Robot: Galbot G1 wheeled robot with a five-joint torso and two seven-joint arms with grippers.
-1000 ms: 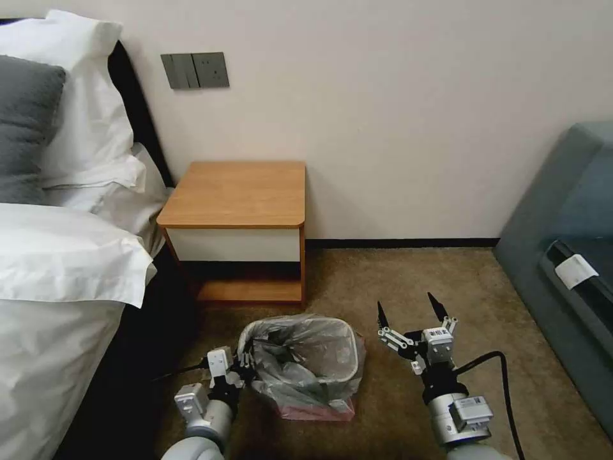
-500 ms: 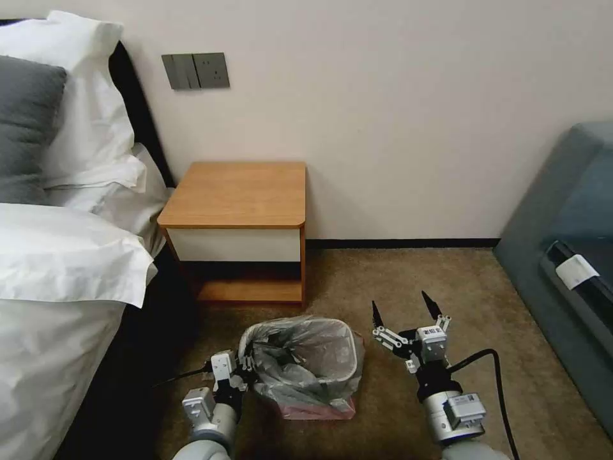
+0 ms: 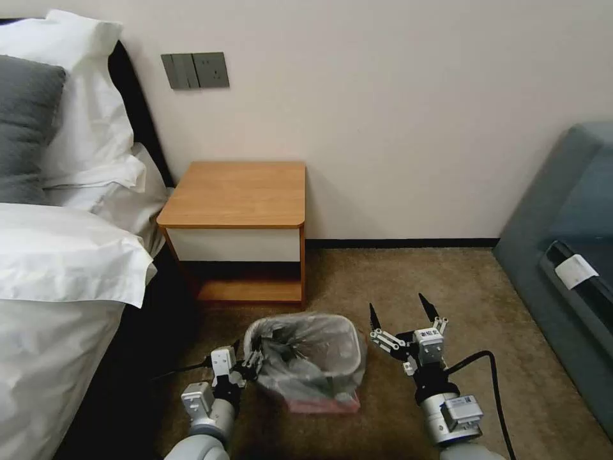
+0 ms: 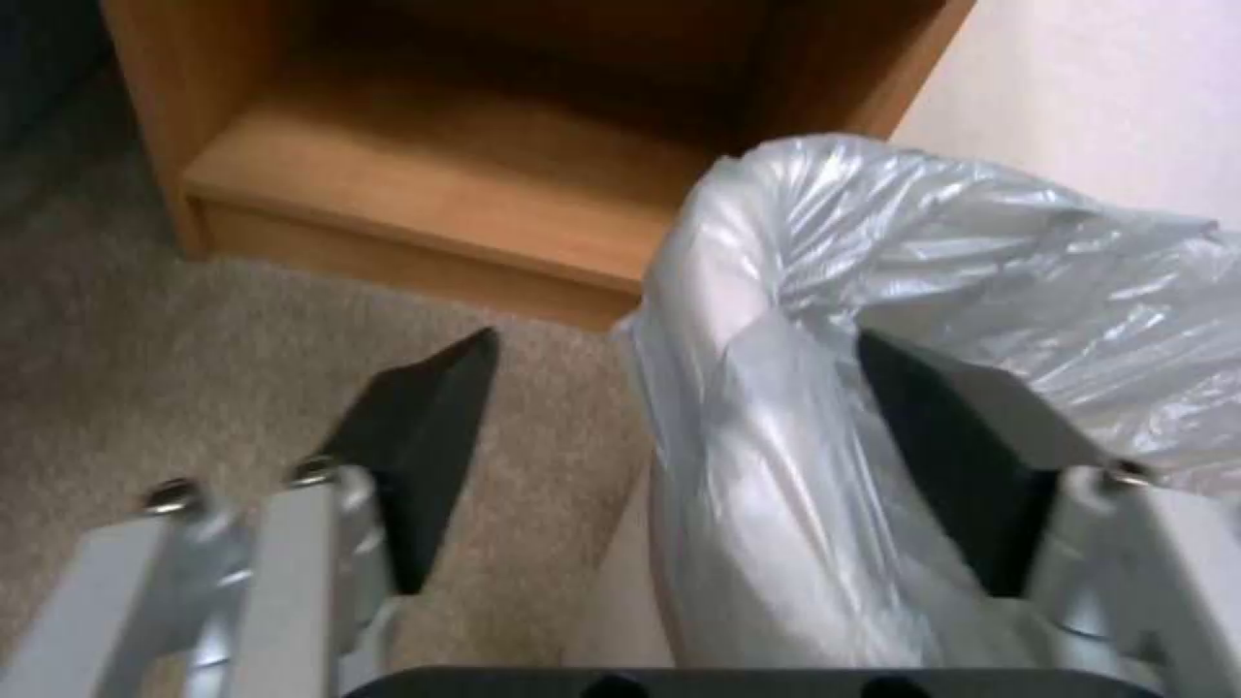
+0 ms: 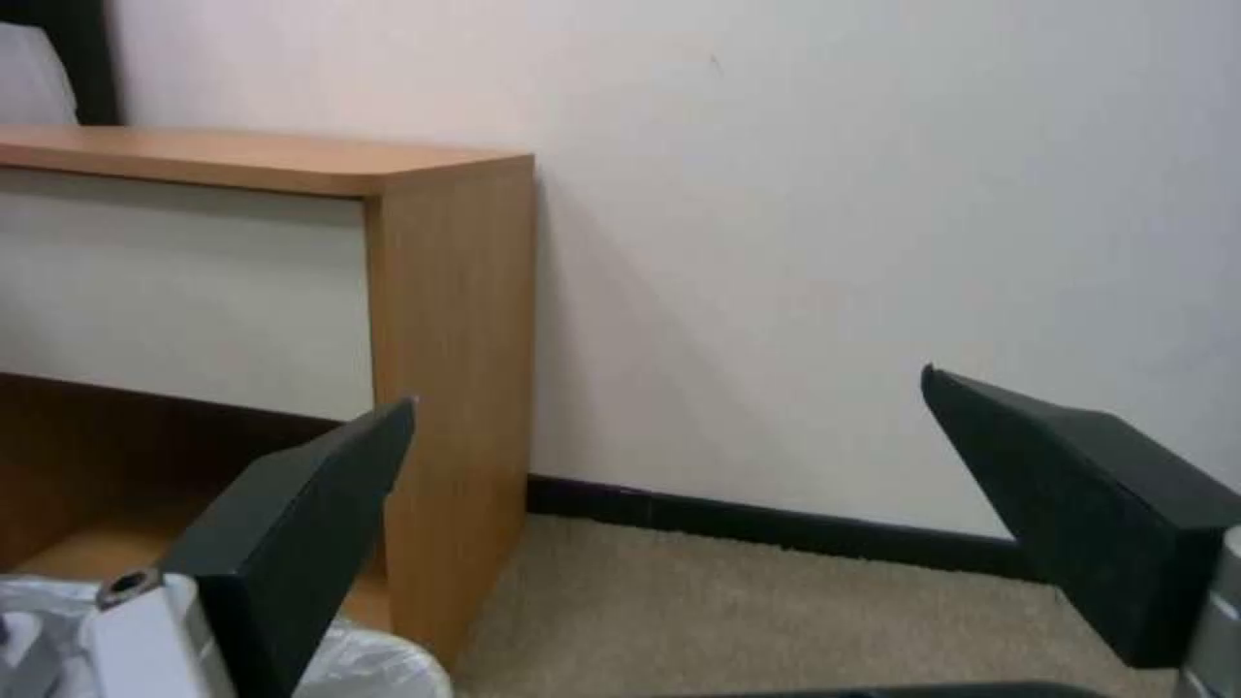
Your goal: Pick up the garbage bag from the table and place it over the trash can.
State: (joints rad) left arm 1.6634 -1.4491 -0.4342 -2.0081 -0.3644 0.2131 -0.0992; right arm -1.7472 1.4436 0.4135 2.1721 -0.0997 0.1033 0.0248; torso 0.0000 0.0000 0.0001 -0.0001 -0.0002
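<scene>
Bag (image 3: 313, 361): grey, crinkly, already draped over the bin on the carpet — the bin's pinkish body shows below it on the near side.
Bin (image 3: 351, 338): stands on the carpet in front of the worktop, a little toward the robot's right of it; just a strip of its pinkish side shows below the plastic.
Worktop (image 3: 239, 191): bare wooden top, white drawer front, low shelf beneath; it sits against the wall beside the bed (image 3: 57, 268).
Left gripper (image 3: 246, 364): at the bin's left edge, jaws apart. In the left wrist view one finger (image 4: 421, 436) is outside over the carpet and the other is behind the plastic, so the bagged rim (image 4: 776, 320) lies between them — not pinched.
Right gripper (image 3: 402, 313): just off the bin's right side, above the carpet, jaws spread wide with nothing between them, not touching the bag.
Sofa (image 3: 562, 255): grey, well apart, on the robot's right.
</scene>
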